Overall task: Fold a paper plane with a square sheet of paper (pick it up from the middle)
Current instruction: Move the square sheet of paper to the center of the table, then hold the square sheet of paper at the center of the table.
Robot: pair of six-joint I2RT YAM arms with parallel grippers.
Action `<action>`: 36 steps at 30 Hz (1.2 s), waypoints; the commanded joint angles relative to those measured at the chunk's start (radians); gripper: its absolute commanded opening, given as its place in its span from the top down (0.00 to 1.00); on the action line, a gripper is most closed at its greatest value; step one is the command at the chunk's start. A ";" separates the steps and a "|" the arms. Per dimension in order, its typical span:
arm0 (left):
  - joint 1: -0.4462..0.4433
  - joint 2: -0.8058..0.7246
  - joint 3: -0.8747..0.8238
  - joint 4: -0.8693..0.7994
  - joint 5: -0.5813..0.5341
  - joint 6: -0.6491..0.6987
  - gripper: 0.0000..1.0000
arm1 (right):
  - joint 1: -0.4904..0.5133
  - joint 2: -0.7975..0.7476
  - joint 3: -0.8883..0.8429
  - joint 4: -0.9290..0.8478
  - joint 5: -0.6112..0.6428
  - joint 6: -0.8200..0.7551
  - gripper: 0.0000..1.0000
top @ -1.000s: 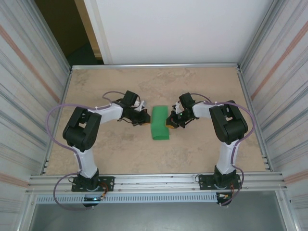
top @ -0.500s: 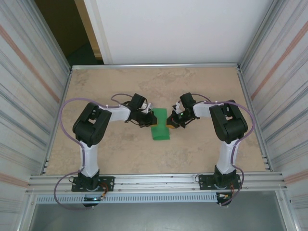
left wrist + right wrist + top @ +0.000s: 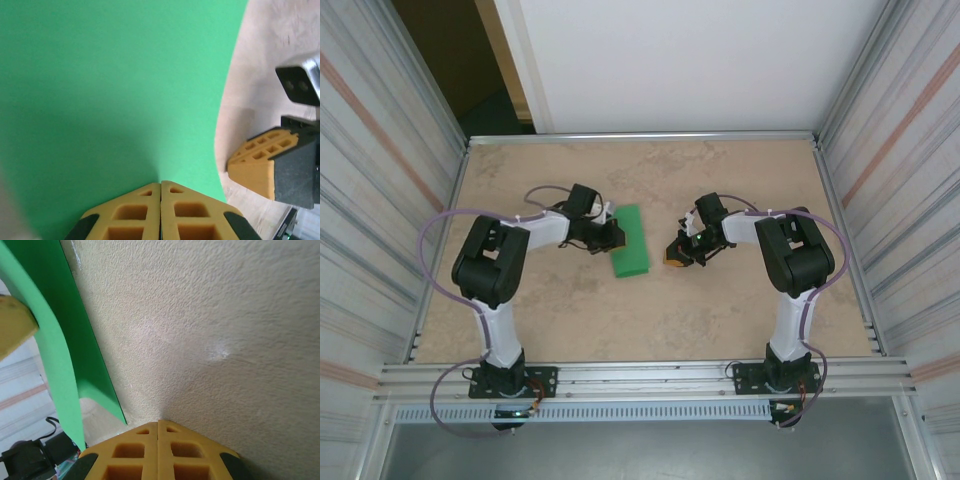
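Note:
The square sheet of paper (image 3: 632, 245) is bright green and folded over into a narrow strip, lying tilted at the table's middle. My left gripper (image 3: 616, 236) is shut on the strip's left edge. In the left wrist view the shut tips (image 3: 160, 184) meet the green paper (image 3: 110, 85), which curves up and away from them. My right gripper (image 3: 674, 258) is shut with nothing in it, tips down on the bare table just right of the strip and apart from it. In the right wrist view the shut tips (image 3: 158, 422) rest on the table, with the arched paper (image 3: 60, 355) at the left.
The tan table (image 3: 740, 310) is fenced by ribbed metal walls on both sides (image 3: 380, 200) and a white panel at the back. A metal rail (image 3: 650, 378) runs along the near edge between the arm bases. The right gripper (image 3: 252, 162) sits close beside the paper.
The left gripper reached right onto the paper, then pulled back left with it. The strip slid left and tilted, away from the right gripper, which has stayed put.

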 commanded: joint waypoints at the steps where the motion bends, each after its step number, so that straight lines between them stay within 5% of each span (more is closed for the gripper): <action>1: -0.015 0.044 0.013 -0.067 -0.030 0.035 0.93 | 0.009 0.112 -0.088 -0.125 0.312 0.002 1.00; 11: -0.050 0.049 -0.001 -0.079 -0.028 0.052 0.92 | 0.005 -0.157 -0.041 -0.118 0.267 0.021 0.98; 18: -0.155 0.043 -0.010 -0.073 0.028 0.069 0.92 | 0.035 -0.265 -0.074 -0.053 0.239 0.026 0.94; 24: -0.226 0.055 -0.002 -0.065 0.071 0.089 0.92 | 0.073 -0.254 -0.099 0.009 0.206 0.039 0.93; 36: -0.227 -0.058 -0.028 0.003 0.017 -0.023 0.88 | 0.107 -0.144 -0.071 0.057 0.196 0.054 0.93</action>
